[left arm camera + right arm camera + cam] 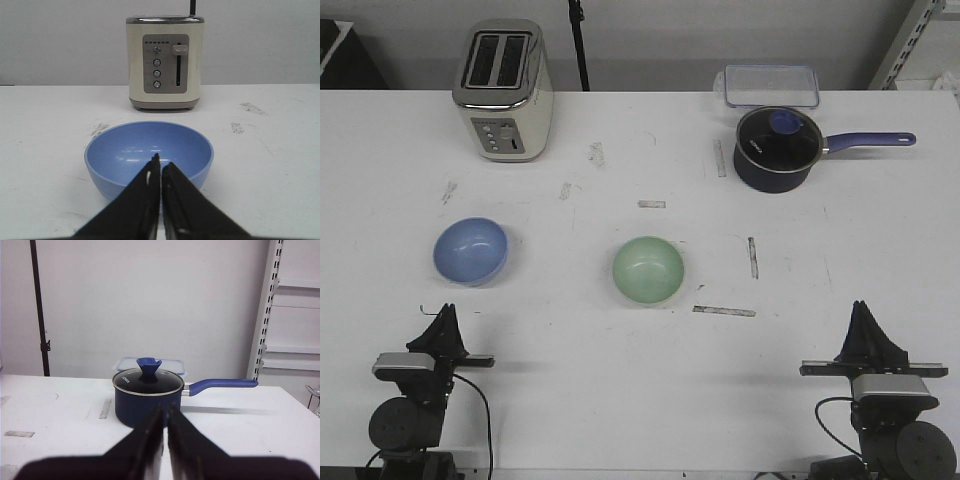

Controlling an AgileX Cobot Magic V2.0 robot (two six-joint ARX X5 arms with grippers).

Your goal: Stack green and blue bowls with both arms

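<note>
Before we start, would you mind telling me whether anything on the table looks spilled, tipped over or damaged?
Nothing stands out. The blue bowl and green bowl sit upright, empty and apart. The lidded saucepan and toaster stand upright. Only tape strips and scuffs mark the table.

The white table [620, 380] is carrying a blue bowl [470, 250] at left and a green bowl [648, 270] near centre, well apart, while a toaster [505, 90], a lidded saucepan [778, 148] and a clear container [770, 86] are sitting along the far side.

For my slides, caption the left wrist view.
Shut left gripper facing an empty blue bowl, cream toaster behind it.
</note>
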